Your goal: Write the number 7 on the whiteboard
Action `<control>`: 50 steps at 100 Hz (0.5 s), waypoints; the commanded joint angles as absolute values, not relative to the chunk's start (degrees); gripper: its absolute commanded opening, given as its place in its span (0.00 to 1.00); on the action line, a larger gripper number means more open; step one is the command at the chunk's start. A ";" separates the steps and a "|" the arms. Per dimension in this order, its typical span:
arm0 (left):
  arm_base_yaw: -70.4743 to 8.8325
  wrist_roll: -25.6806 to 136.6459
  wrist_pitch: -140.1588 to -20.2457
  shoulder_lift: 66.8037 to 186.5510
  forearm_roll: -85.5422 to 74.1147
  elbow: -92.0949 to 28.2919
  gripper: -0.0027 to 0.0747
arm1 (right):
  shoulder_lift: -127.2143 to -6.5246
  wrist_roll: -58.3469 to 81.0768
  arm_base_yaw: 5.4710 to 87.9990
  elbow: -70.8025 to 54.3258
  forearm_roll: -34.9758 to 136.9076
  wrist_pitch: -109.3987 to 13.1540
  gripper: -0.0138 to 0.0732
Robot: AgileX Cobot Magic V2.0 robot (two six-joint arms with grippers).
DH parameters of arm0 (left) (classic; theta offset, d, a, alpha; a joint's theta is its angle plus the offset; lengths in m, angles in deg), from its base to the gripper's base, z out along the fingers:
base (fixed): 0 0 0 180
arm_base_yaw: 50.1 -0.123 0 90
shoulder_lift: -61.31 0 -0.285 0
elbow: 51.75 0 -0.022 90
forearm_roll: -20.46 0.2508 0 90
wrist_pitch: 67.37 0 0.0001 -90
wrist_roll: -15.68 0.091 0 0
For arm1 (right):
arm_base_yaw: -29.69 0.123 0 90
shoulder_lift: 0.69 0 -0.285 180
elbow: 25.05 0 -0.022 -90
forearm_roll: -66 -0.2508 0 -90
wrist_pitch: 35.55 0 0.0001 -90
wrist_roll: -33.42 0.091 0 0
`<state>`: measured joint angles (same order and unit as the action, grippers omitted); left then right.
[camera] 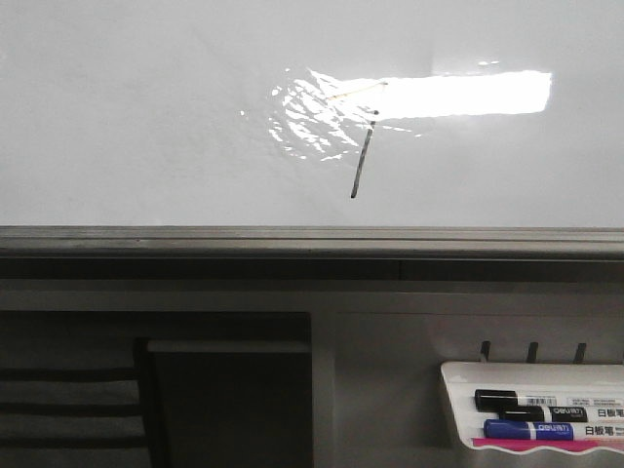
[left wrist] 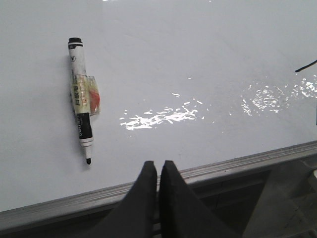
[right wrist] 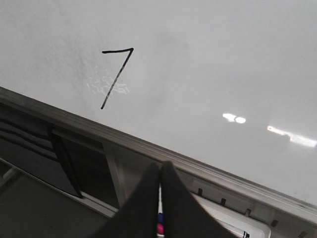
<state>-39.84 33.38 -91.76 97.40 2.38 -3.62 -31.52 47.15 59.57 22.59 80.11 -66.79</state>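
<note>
The whiteboard (camera: 146, 117) lies flat and glossy with a bright rectangular glare. The number 7 (camera: 363, 161) is drawn on it, a faint top stroke inside the glare and a dark slanted downstroke. The right wrist view shows the 7 (right wrist: 116, 74) whole and thin on the board (right wrist: 223, 59). A black marker (left wrist: 84, 126) with tape round its barrel lies uncapped on the board (left wrist: 198, 59). My left gripper (left wrist: 158, 166) is shut and empty over the board's grey edge rail (left wrist: 237, 166). My right gripper (right wrist: 161, 166) is shut and empty above the rail (right wrist: 74, 119). Neither gripper shows in the front view.
The grey edge rail (camera: 292, 239) runs along the board's near side. Below it at the right hangs a white marker tray (camera: 458, 390) holding a black marker (camera: 517, 400) and a blue marker (camera: 526, 429). A dark frame and shelf opening (camera: 224, 409) lie below left.
</note>
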 commanded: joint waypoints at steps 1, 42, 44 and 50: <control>-39.35 33.37 -87.14 97.68 1.21 -5.00 0.01 | -31.73 47.48 59.17 21.21 81.38 -62.21 0.08; -40.71 33.37 -85.83 88.49 1.45 0.05 0.01 | -31.73 47.48 59.17 21.21 81.38 -62.21 0.08; -40.87 33.37 -85.69 87.06 1.72 0.93 0.01 | -31.73 47.48 59.17 21.21 81.38 -62.21 0.08; -41.76 33.37 -84.32 83.30 3.16 3.85 0.01 | -31.73 47.48 59.17 21.21 81.38 -62.21 0.08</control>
<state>-40.60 33.38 -89.93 87.76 2.52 2.10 -31.52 47.25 59.57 22.73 80.11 -66.66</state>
